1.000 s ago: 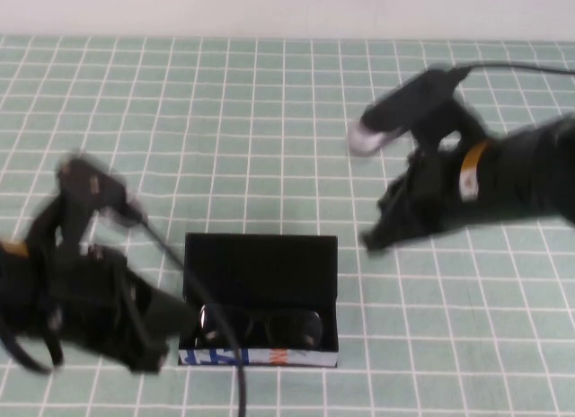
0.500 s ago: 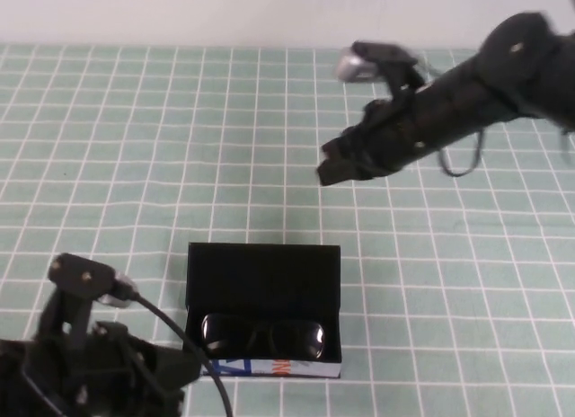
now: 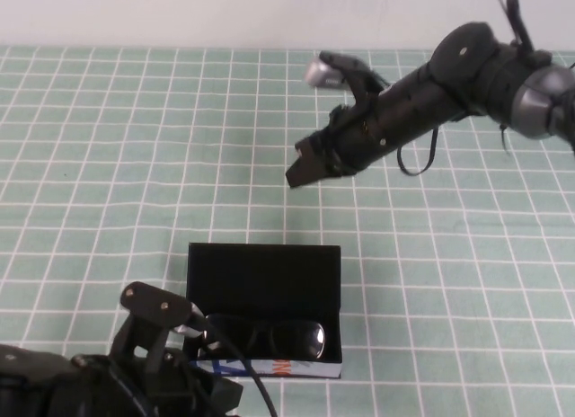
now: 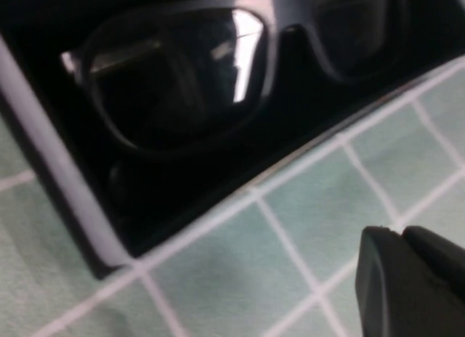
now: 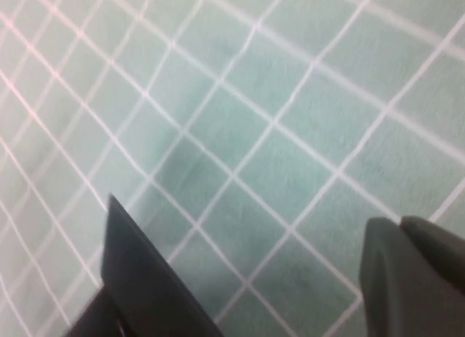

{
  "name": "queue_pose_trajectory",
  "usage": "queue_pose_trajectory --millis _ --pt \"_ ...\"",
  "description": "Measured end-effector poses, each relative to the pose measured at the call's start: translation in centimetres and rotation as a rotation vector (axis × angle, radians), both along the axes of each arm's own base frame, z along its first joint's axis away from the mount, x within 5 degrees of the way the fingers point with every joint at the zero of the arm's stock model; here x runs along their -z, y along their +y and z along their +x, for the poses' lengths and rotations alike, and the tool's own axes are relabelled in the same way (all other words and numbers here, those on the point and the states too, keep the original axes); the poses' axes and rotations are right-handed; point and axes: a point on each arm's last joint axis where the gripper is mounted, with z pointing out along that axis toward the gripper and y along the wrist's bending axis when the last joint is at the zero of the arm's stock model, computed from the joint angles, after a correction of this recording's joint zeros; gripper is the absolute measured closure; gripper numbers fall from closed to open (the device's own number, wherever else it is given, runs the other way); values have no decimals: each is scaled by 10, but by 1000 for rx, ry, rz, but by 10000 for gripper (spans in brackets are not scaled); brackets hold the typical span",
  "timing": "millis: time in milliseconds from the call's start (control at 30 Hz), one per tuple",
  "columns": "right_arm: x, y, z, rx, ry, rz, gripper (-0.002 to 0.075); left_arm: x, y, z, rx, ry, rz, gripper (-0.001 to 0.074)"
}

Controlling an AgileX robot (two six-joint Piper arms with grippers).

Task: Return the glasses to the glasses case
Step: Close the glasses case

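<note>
The black glasses (image 3: 263, 336) lie inside the open black glasses case (image 3: 263, 275), behind its white front edge, lenses facing up. In the left wrist view the glasses (image 4: 182, 83) fill the case (image 4: 45, 152), seen close up. My left gripper (image 3: 226, 397) is shut and empty, low at the front-left corner of the case; its fingertips (image 4: 396, 234) hover over the mat just outside the case wall. Up in the air behind the case and a little to its right, my right gripper (image 3: 301, 171) is shut and empty, with only mat under its tip (image 5: 398, 224).
A green mat with a white grid (image 3: 108, 165) covers the table. The case lid stands upright behind the tray. A dark straight-edged shape (image 5: 145, 279) shows in the right wrist view; what it is I cannot tell. The left arm's cable (image 3: 256, 385) runs past the case front.
The left arm has slid right along the front edge to the case's front-left corner. The right arm has moved down and away from the case's right side toward the back, then shifted left.
</note>
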Motion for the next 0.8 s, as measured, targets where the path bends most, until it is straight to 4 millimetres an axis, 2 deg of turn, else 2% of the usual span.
queue_pose_trajectory --millis 233,433,800 --pt "28 4 3 -65 46 1 737 16 -6 14 -11 23 61 738" --pt "44 6 -4 -163 126 -6 737 10 -18 29 -5 -8 43 738" --pt "41 11 -8 -220 132 83 737 5 -22 34 -2 -25 27 738"
